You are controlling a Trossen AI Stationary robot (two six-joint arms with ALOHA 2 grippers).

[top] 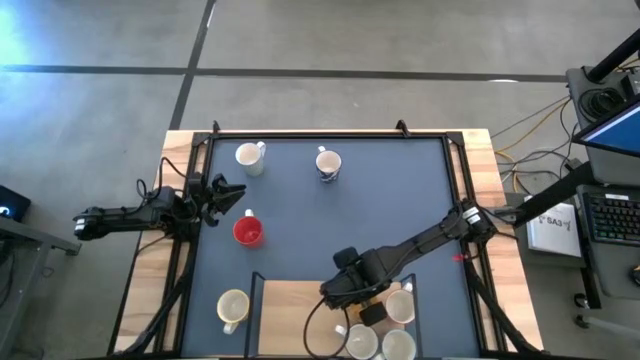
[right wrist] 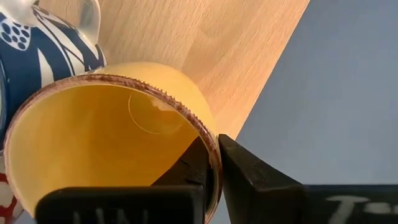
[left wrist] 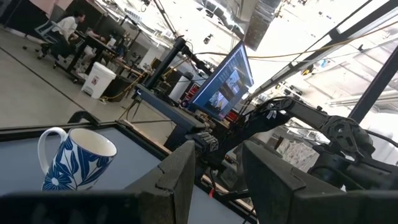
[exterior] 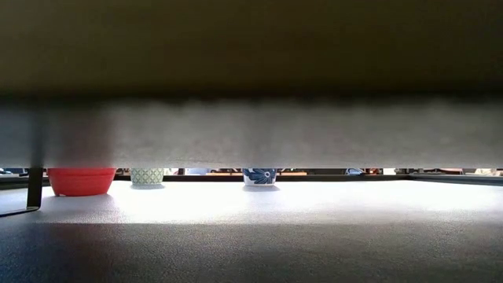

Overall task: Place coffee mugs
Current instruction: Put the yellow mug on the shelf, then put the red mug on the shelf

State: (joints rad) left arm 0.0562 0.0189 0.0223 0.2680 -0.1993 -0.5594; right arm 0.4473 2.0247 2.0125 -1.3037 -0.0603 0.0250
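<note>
Yellow mug (right wrist: 112,143) rim pinched, right jaws | wooden board (right wrist: 205,37) edge beside

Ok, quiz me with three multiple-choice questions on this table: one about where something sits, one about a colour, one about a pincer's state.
1. Where does the red mug stand?
A. on a shelf
B. on the dark mat, close to the left pincer
C. stacked inside another mug

2. What colour is the mug that the right pincer grips?
A. yellow
B. red
C. green

3. How is the left pincer?
A. shut on the red mug
B. shut on a white mug
C. open and empty

Answers:
1 B: the high view shows it on the mat beside that pincer.
2 A: the right wrist view shows the fingers pinching the yellow mug by its wall.
3 C: the left wrist view shows an empty gap between its fingers.
</note>
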